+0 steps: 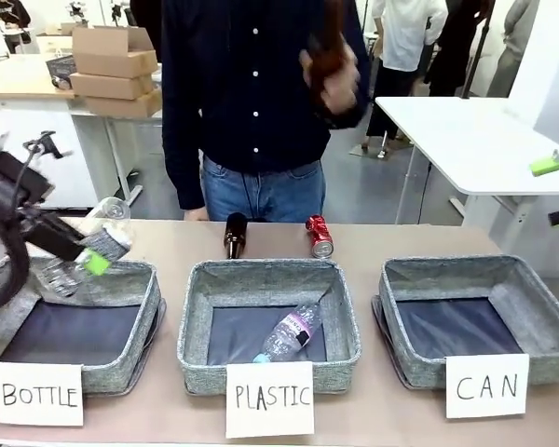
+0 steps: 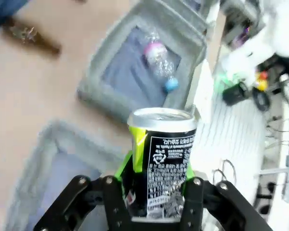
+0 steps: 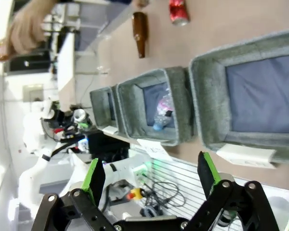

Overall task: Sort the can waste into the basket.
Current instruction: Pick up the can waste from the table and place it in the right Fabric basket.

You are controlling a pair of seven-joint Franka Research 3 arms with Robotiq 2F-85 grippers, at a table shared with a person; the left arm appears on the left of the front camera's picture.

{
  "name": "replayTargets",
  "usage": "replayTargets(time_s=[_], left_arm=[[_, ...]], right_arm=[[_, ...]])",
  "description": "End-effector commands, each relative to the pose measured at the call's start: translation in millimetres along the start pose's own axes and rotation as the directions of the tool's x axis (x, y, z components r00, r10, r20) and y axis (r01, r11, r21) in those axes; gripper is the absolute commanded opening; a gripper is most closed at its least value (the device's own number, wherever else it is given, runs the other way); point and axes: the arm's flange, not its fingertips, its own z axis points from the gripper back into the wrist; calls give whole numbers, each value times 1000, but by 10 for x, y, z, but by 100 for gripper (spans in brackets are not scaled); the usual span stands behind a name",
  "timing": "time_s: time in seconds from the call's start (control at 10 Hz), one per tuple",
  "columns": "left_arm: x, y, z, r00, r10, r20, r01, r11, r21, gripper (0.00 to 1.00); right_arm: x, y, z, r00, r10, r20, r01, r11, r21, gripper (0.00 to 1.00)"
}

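Note:
My left gripper [image 1: 88, 256] [image 2: 156, 168] is shut on a dented can [image 1: 107, 233] [image 2: 164, 139] with a silver top and a dark label with a yellow-green stripe. It holds the can tilted above the far rim of the basket signed "BOTTLE" [image 1: 121, 368]. A red can [image 1: 319, 236] [image 3: 178, 10] lies on the table behind the middle basket. The basket signed "CAN" [image 1: 447, 268] [image 3: 207, 86] stands at the right with a bare dark floor. My right gripper [image 3: 149, 173] is open with nothing between its fingers, high up at the far right.
The middle basket signed "PLASTIC" [image 1: 200, 317] [image 2: 183, 24] holds a clear plastic bottle [image 1: 289, 333] [image 2: 159, 60]. A brown glass bottle [image 1: 235, 235] [image 3: 140, 32] lies beside the red can. The person's raised hand [image 1: 334, 79] holds another brown bottle. A white table [image 1: 466, 140] stands at the far right.

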Motion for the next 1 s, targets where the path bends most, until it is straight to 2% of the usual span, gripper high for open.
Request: replayTargets(time_s=[0.0,0.1,0.2,0.3,0.4,0.5,0.6,0.8,0.9], left_arm=[[930,-410,-490,929,-361,76,355,931,82,43],[1397,-725,-792,860,-506,69,499,861,102,43],[1848,-1054,-1208,805,-590,61,586,807,74,43],[2128,-1292,-1601,772,-633,59,631,775,44,43],[2323,-1517,-2013,752,-652,97,652,757,31,43],[2487,-1713,-2442,712,-692,118,694,719,25,43],[2657,-1895,-2913,676,-730,101,731,682,34,43],[2854,-1945,-3556,646,-761,59,762,648,13,43],[2881,-1775,-3817,635,-769,70,771,637,8,43]], right_arm=[[-62,-252,536,999,-2,39,7,993,-122,100],[-138,-504,822,996,-45,72,53,992,-117,100],[-264,-819,1104,984,-125,129,134,989,-62,100],[-405,-1111,1301,973,-166,161,173,984,-33,100],[-506,-1381,1455,953,-229,196,218,973,74,100],[-604,-1588,1504,943,-256,211,228,962,147,100],[-531,-1194,1378,960,-206,189,212,977,-16,100],[-531,-1194,1378,960,-206,189,212,977,-16,100],[-531,-1194,1378,960,-206,189,212,977,-16,100]])
